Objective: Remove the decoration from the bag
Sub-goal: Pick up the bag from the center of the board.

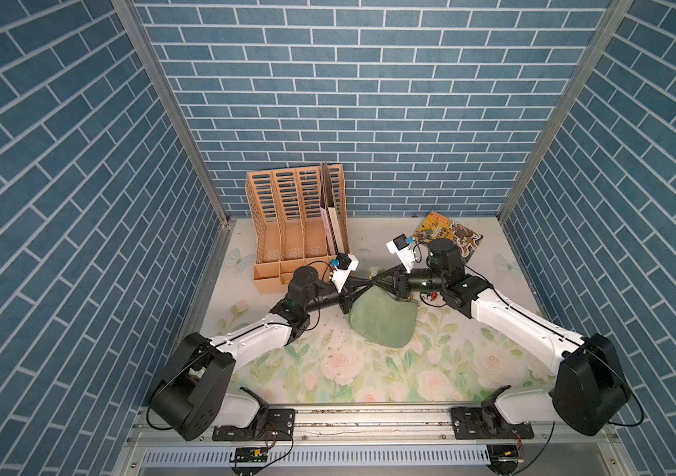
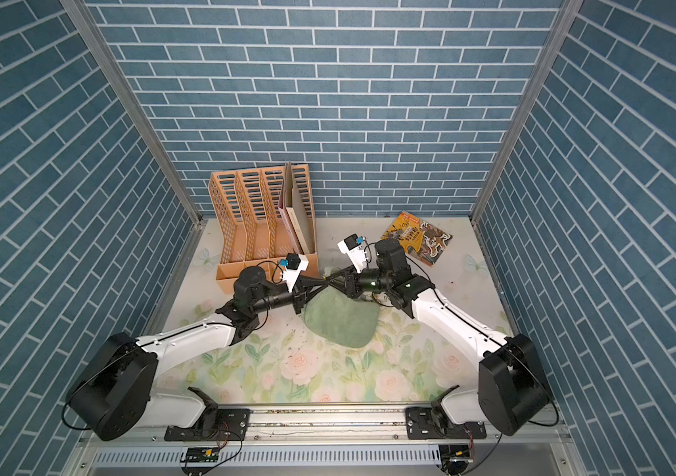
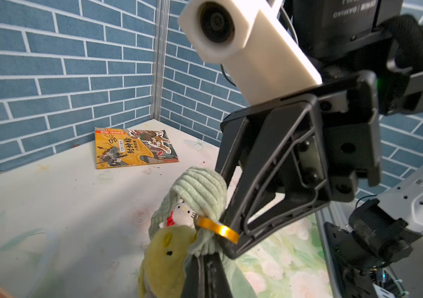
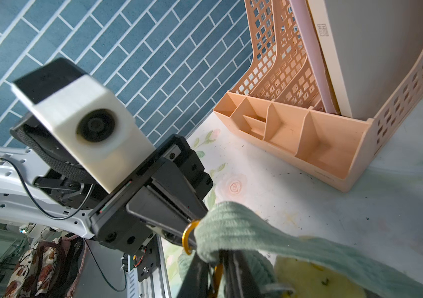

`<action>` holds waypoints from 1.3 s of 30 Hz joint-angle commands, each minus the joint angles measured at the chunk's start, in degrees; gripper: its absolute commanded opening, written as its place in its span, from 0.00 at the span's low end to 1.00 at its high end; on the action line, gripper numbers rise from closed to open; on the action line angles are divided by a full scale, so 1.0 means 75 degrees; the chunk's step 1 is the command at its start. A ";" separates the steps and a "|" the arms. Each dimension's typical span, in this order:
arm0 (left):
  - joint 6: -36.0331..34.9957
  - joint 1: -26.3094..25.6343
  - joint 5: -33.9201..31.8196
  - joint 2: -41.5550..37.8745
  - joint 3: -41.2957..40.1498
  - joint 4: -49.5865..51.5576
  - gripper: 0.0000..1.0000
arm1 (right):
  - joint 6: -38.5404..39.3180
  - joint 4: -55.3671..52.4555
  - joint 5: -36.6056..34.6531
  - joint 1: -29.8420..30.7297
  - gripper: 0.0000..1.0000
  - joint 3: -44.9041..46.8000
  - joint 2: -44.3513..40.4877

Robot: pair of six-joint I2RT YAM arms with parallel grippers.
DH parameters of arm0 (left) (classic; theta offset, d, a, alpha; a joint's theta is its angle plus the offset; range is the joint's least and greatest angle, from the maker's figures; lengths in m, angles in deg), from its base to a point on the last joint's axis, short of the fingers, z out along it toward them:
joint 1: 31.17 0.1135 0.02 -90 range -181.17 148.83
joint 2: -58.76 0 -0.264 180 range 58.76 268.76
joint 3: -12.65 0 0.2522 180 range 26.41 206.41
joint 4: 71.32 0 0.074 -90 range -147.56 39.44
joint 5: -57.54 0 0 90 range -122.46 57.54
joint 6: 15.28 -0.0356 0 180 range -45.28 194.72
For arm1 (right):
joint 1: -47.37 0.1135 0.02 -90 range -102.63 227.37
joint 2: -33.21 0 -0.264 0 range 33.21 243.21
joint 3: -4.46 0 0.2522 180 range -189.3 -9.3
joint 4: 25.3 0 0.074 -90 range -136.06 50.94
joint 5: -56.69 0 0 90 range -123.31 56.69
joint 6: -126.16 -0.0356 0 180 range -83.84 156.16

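Observation:
The sage-green bag point(image 1: 383, 321) hangs over the floral table, held up by its top where both grippers meet. My left gripper point(image 1: 369, 281) comes in from the left. In its wrist view it point(image 3: 206, 254) is shut on green bag fabric just under a gold ring point(image 3: 218, 228). My right gripper point(image 1: 379, 280) comes in from the right. In its wrist view it point(image 4: 220, 258) is slightly open, with the gold ring point(image 4: 188, 237) between its fingers and fabric draped over them. The decoration hangs beside the ring: a yellow plush chick point(image 3: 164, 258) and a small white cat charm point(image 3: 182, 212).
An orange file rack point(image 1: 299, 230) holding folders stands at the back left, close behind the left wrist. A picture book point(image 1: 449, 237) lies flat at the back right. Blue brick walls close in three sides, and the arm bases sit on the front rail.

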 commanded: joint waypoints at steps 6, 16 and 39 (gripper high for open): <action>-0.0413 0.0044 -0.0370 -0.0433 0.0282 0.0739 0.00 | 0.1032 -0.1302 -0.0275 0.0038 0.24 -0.0382 -0.0016; -0.0539 0.0083 -0.0378 -0.0789 0.0293 0.1255 0.00 | 0.1145 -0.1229 -0.0362 0.0032 0.21 -0.0426 0.0137; -0.0168 0.0137 0.0250 -0.1008 0.0251 0.1772 0.00 | 0.0665 -0.0736 -0.1432 0.0047 0.11 -0.0452 0.0270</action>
